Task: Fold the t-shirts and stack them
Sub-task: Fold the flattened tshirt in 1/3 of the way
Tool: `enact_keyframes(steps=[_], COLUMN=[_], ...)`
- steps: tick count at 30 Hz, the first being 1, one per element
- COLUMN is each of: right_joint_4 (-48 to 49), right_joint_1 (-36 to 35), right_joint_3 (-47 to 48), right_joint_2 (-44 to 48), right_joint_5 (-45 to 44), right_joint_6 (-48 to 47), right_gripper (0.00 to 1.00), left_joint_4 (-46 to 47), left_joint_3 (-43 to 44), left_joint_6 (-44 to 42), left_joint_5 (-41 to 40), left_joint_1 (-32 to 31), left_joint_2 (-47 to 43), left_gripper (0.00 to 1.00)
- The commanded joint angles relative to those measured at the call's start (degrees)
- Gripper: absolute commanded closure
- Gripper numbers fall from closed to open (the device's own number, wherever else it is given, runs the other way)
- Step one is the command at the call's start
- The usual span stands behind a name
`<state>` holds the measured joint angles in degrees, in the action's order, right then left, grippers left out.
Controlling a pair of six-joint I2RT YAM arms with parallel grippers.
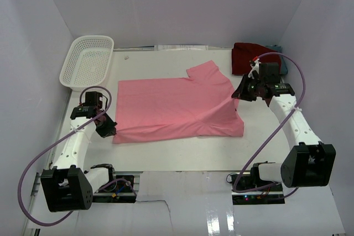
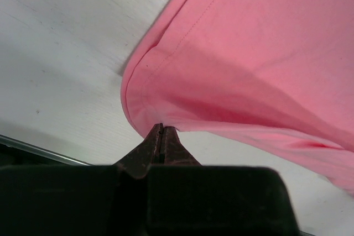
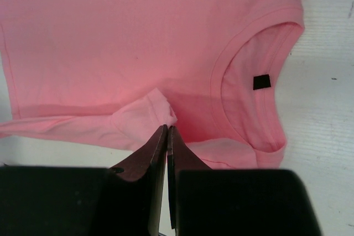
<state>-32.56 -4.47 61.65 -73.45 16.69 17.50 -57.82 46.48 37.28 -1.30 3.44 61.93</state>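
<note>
A light pink t-shirt point(image 1: 177, 106) lies spread across the middle of the table, its right side lifted into a peak. My left gripper point(image 1: 109, 128) is shut on the pink t-shirt's point(image 2: 249, 53) lower left hem corner, the tips point(image 2: 161, 128) pinching the edge. My right gripper point(image 1: 239, 93) is shut on a raised fold of the pink t-shirt point(image 3: 138, 42) near the collar point(image 3: 243, 81), the cloth bunched at its tips point(image 3: 166, 128). A dark red t-shirt point(image 1: 246, 56) lies folded at the back right, with a teal-grey t-shirt point(image 1: 275, 50) showing just behind it.
A white perforated basket point(image 1: 87, 62) stands at the back left corner. White walls close in the table on three sides. Purple cables loop from both arms beside the table edges.
</note>
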Motion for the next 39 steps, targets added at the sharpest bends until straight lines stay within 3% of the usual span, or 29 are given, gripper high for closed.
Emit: enact_keyframes(steps=[1,39], right_joint_4=[2.1,3.8], right_joint_1=[-1.7,-4.1], right_joint_3=[3.7,11.0], right_joint_2=[-1.3,-9.8], right_joint_5=[0.4,0.0], right_joint_6=[-0.8,-1.3], right_gripper=[0.92,0.92], left_joint_4=[1.6,4.2], left_joint_3=[-0.1,2.9], left_joint_6=[-1.6,-3.4], left_joint_5=[1.2,0.9], left_joint_1=[0.3,1.5], left_joint_2=[-0.1,4.7], left_gripper=[0.99,1.00])
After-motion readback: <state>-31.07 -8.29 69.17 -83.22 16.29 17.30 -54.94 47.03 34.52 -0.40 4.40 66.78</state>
